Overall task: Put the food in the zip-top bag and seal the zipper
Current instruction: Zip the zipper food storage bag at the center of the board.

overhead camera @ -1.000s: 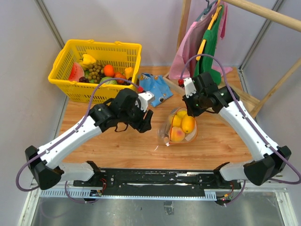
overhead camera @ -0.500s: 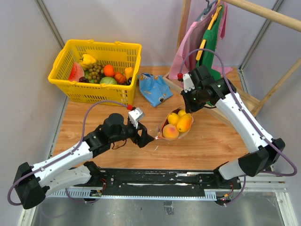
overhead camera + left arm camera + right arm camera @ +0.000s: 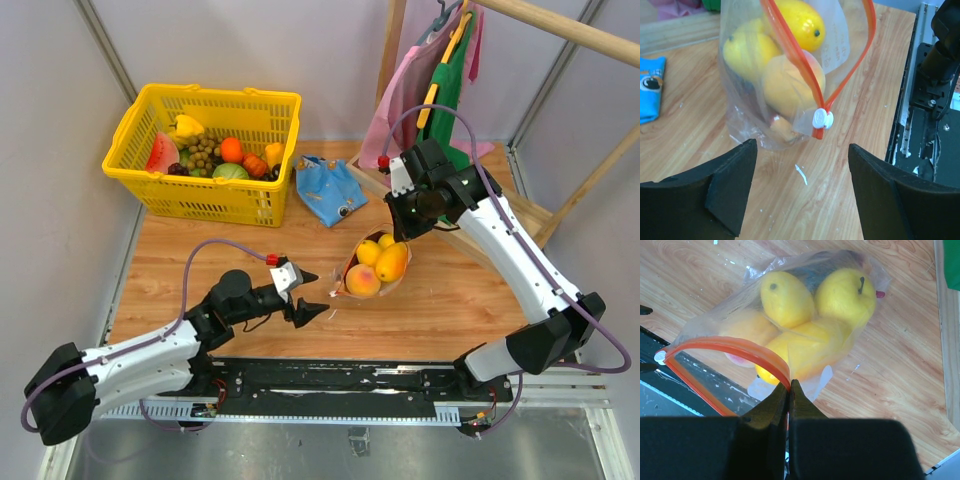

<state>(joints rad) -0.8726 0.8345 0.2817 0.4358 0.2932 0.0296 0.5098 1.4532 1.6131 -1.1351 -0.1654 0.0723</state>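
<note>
The zip-top bag [image 3: 375, 266] hangs tilted over the table with its bottom resting on the wood. Its food shows through the plastic: a yellow lemon [image 3: 845, 292], a second yellow fruit [image 3: 785, 297], a mango [image 3: 797, 17] and an orange-pink peach [image 3: 790, 85]. My right gripper [image 3: 789, 384] is shut on the red-orange zipper [image 3: 730, 346] and holds the mouth up. The zipper stands apart in a loop, its white slider [image 3: 822, 119] at the near end. My left gripper [image 3: 802, 150] is open and low over the table, a little short of the slider, holding nothing.
A yellow basket [image 3: 215, 95] of toy fruit stands at the back left. A blue pouch [image 3: 330, 190] lies behind the bag. Clothes hang on a wooden rack [image 3: 440, 60] at the back right. The black mounting rail [image 3: 340, 385] runs along the near edge.
My left arm dropped from beside the bag and drew back toward the near edge, its jaws wider open. The bag swung slightly left, still held by my right gripper.
</note>
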